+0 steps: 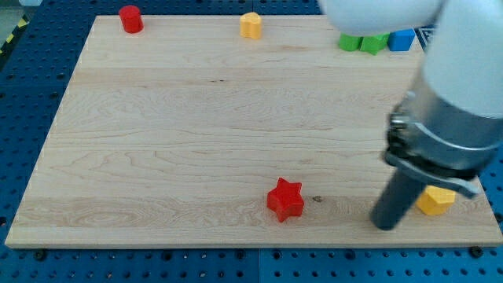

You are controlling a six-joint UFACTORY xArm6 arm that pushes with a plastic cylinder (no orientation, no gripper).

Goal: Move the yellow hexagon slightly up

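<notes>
A yellow block [436, 199], partly hidden behind the arm so its shape is hard to make out, lies near the board's bottom right corner. A second yellow block [250, 25], heart-shaped, sits at the view's top centre. My tip [385, 224] rests on the board just left of and slightly below the bottom-right yellow block, close to it; whether they touch I cannot tell. The rod rises up and to the right into the arm's grey body [456, 110].
A red star [285, 200] lies left of my tip. A red cylinder [130, 18] stands at the top left. Two green blocks [350, 42] [374, 43] and a blue block [402, 39] line the top right. The board's bottom edge [251, 245] runs close below.
</notes>
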